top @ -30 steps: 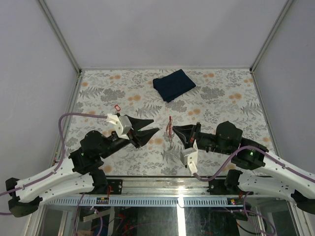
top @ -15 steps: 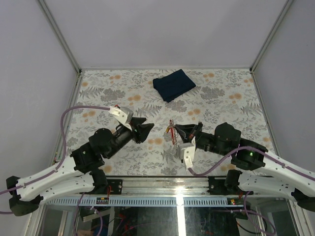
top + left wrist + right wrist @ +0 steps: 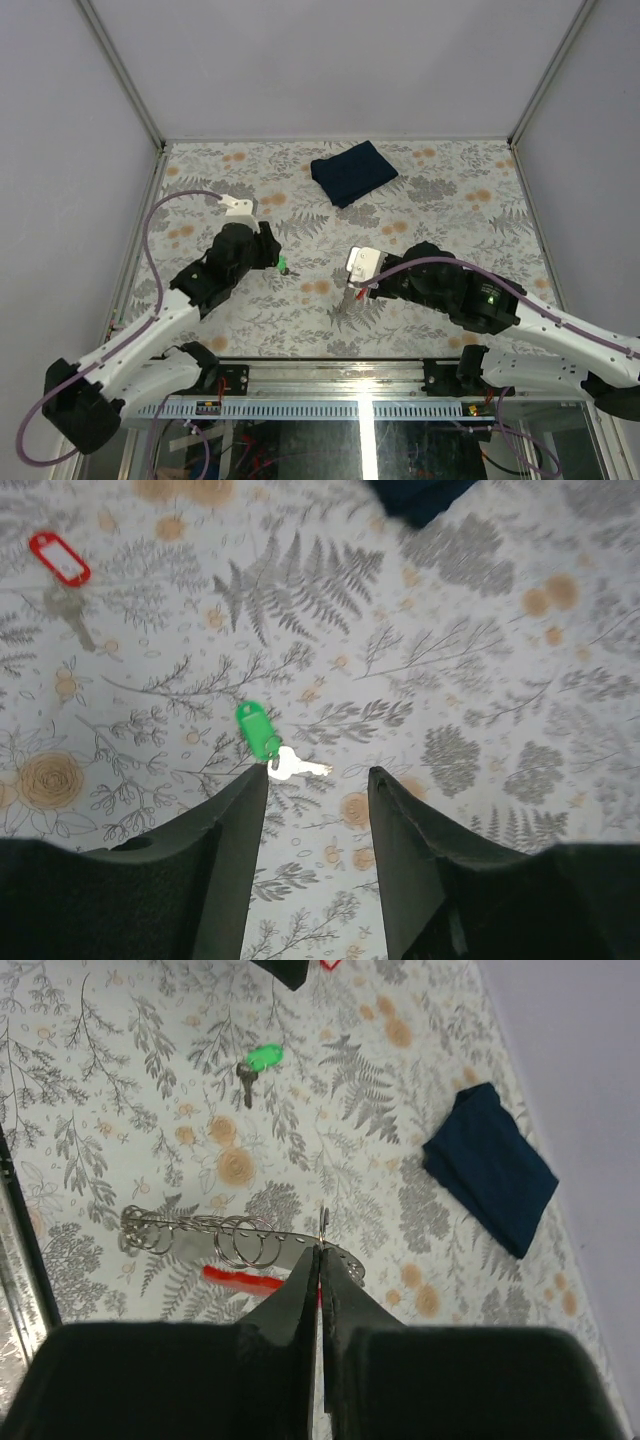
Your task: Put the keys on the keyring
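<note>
Two keys: one green key (image 3: 258, 730) at lower centre of the left wrist view, and one grey key (image 3: 72, 615) under the one red tag (image 3: 60, 558) at upper left. One keyring (image 3: 200, 1232) with one red strip (image 3: 240, 1278); its loops overlap too much to count. One blue cloth (image 3: 353, 172). Two arms: left arm (image 3: 150, 335), right arm (image 3: 560, 335).

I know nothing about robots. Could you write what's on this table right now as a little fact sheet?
Left gripper: open, close to the green key
Right gripper: shut on the keyring, with its red tag alongside
Green key: lying flat on the table, not held
Yellow-orange key: not in view
Other red tag: lying apart from the green key
Cloth: dark blue, folded, untouched
</note>
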Motion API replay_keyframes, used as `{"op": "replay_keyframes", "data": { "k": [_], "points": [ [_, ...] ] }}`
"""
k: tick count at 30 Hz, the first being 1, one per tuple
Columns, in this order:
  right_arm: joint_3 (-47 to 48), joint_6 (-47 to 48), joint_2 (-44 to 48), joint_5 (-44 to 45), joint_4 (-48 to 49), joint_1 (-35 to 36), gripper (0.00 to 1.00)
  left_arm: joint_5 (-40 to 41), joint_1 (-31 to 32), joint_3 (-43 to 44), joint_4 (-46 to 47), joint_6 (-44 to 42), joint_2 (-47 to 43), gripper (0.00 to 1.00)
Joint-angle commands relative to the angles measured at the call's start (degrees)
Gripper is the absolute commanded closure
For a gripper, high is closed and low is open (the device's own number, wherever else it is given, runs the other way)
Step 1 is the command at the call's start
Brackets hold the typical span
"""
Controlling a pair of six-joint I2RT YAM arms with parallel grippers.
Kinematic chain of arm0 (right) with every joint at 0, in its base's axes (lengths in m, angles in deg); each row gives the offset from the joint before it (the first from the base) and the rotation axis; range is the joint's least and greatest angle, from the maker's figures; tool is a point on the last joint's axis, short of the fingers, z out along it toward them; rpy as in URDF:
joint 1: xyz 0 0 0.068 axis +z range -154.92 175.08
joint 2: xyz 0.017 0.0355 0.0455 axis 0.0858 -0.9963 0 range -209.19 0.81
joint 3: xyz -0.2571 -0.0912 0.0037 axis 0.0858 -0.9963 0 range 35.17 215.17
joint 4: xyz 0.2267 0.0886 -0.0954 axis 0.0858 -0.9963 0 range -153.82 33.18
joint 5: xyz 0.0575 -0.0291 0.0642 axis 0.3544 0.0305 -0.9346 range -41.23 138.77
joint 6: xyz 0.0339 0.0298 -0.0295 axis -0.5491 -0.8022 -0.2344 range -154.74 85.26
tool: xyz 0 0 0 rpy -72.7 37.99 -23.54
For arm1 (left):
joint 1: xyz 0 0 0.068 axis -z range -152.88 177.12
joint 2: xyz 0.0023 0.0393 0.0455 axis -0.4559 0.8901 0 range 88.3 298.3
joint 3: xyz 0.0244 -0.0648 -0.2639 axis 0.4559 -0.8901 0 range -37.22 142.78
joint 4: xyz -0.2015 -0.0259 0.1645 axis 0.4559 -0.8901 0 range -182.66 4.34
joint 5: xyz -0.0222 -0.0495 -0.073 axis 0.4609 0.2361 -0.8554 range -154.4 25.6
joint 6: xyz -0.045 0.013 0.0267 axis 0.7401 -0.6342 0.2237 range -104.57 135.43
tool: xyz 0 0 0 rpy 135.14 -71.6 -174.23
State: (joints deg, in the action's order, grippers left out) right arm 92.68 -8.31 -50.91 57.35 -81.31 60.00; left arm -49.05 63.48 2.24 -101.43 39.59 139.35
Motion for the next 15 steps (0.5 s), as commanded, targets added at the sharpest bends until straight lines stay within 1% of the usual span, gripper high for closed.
{"op": "replay_keyframes", "data": {
  "k": [1, 3, 6, 9, 12, 15],
  "points": [
    [3.7, -6.4, -1.3, 2.8, -1.7, 0.4, 1.0, -8.3, -4.0, 1.6, -1.4, -3.0, 7.8, 0.56],
    [3.5, -7.0, -1.4, 2.3, -1.9, 0.4, 1.0, -9.4, -5.1, 2.4, -1.1, -5.4, 11.0, 0.56],
    [3.2, -7.8, -1.5, 1.0, -2.3, 0.4, 1.0, -17.8, -8.9, 3.5, 1.0, -8.9, 15.0, 0.56],
    [3.0, -8.3, -1.6, 0.5, -3.2, 0.4, 1.0, -23.7, -11.1, 6.1, -0.6, -12.8, 21.1, 0.56],
    [2.7, -8.8, -1.3, 0.2, -3.5, 0.4, 1.0, -26.5, -11.3, 7.6, -1.6, -15.6, 25.8, 0.56],
    [2.2, -9.6, -1.0, -0.9, -3.1, 0.4, 1.0, -28.0, -11.3, 8.9, -1.1, -17.4, 28.6, 0.57]
  ]
}}
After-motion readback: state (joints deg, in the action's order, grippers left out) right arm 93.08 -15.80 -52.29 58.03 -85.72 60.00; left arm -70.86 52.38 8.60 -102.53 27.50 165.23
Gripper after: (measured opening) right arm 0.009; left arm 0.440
